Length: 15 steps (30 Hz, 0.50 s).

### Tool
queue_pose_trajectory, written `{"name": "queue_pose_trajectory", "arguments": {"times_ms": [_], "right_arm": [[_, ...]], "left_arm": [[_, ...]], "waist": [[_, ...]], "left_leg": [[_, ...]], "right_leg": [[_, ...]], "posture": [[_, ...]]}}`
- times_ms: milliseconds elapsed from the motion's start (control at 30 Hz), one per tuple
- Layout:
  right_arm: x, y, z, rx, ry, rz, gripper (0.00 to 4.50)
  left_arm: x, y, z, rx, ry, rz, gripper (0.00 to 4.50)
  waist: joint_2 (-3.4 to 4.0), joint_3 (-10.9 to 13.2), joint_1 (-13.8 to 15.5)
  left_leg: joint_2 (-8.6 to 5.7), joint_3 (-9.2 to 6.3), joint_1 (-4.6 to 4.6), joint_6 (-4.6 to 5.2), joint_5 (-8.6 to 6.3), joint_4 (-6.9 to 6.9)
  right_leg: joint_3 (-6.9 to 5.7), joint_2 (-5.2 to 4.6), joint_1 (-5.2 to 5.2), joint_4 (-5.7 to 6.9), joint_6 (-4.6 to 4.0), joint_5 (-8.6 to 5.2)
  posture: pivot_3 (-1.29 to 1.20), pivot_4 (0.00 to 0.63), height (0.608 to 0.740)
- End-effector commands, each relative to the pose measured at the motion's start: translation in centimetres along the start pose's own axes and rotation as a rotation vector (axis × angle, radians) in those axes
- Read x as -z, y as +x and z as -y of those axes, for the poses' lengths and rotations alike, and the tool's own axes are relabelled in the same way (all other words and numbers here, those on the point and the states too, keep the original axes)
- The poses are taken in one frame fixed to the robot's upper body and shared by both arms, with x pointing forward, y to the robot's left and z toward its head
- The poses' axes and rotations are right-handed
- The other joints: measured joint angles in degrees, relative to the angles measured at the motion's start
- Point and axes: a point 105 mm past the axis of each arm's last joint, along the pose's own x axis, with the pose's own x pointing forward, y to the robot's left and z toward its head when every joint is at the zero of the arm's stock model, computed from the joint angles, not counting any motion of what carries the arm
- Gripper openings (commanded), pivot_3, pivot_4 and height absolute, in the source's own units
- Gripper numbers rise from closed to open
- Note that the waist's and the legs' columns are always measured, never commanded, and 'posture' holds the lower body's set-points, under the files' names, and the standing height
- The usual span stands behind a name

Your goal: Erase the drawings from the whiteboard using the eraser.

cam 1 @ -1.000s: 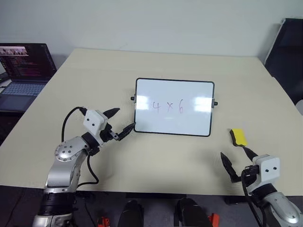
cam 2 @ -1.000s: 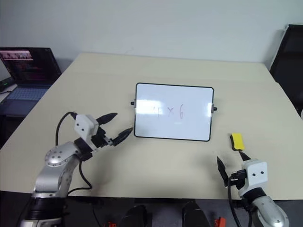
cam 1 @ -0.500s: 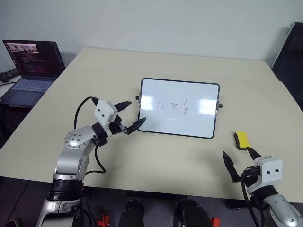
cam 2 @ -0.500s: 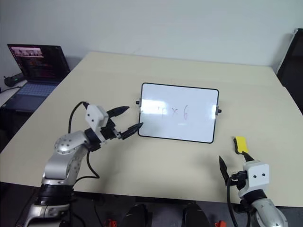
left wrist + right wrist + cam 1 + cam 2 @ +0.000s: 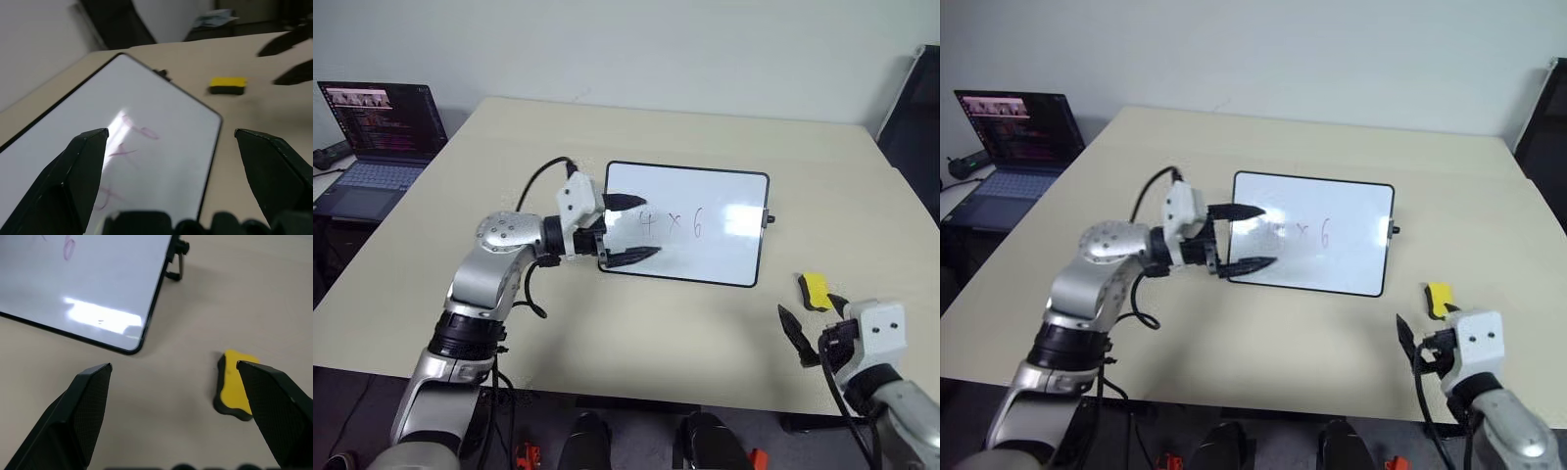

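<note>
I read the whiteboard (image 5: 687,223) as lying just past table centre, with the drawings (image 5: 671,223), a faint "4 x 6", intact on its face. Nothing is erased yet. The eraser (image 5: 814,290) lies flat on the table (image 5: 607,323) at about 4 o'clock from the board, apart from its lower right corner, yellow side up.

My left gripper (image 5: 631,229) has its jaws wide, pointing across the board's left short edge, one finger over the white surface and one at the near frame. It holds nothing. My right gripper (image 5: 811,327) is also spread wide and empty, sitting just short of the eraser at roughly its 6 o'clock; in the right wrist view the eraser (image 5: 235,389) sits off toward one finger, not centred between the two.

Risks as I judge them:
- A straight closure from this offset may clip one end of the eraser and push it toward the table's right edge.
- The left fingers may nudge or tip the board, which seems to rest on small side knobs (image 5: 771,219), if I lower carelessly.
- Pressing the left gripper on the writing would smear it.

Room: bare table lies open at 6 o'clock of the board and between board and eraser. The right table edge runs well beyond the eraser at 3 o'clock. The laptop (image 5: 377,132) at 9 o'clock is well clear.
</note>
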Motion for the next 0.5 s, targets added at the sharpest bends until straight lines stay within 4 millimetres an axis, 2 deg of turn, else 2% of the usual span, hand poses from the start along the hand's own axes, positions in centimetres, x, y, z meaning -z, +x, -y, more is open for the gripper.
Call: {"name": "queue_pose_trajectory", "arguments": {"times_ms": [33, 133, 233, 500], "right_arm": [[-2.0, 0.7, 1.1, 0.036, -0.003, 0.016, 4.46], [-1.8, 2.1, 2.9, 0.108, 0.094, -0.054, 4.46], [-2.0, 3.4, 3.6, 0.116, 0.161, -0.084, 4.46], [-0.7, 5.0, 6.1, 0.16, 0.174, -0.171, 4.46]], "left_arm": [[-1.1, 0.9, 0.8, 0.127, 0.04, 0.032, 4.5], [-1.0, 1.6, 1.3, 0.209, 0.073, 0.021, 4.5], [-1.5, 2.6, 1.4, 0.263, 0.107, 0.042, 4.5], [-1.9, 3.8, 1.9, 0.333, 0.162, 0.064, 4.5]], "waist": [[0.0, 0.0, -0.08], [-0.01, 0.01, -0.02], [-0.02, 0.01, 0.11], [0.05, 0.05, 0.05]], "left_leg": [[0.0, -0.01, 0.0, 0.0, 0.0, 0.0], [-0.01, -0.01, 0.0, 0.01, 0.0, 0.04], [-0.02, -0.02, -0.02, 0.01, 0.01, 0.04], [-0.03, -0.04, -0.14, 0.09, -0.04, -0.02]], "right_leg": [[0.0, 0.01, 0.0, 0.01, 0.0, 0.0], [0.01, 0.01, 0.02, 0.02, 0.01, 0.0], [0.0, 0.01, 0.03, 0.0, 0.01, 0.01], [-0.04, 0.02, 0.0, 0.02, 0.14, -0.07]], "posture": [[0.0, 0.15, 0.74], [0.0, 0.15, 0.74], [0.0, 0.15, 0.74], [0.0, 0.15, 0.74]]}}
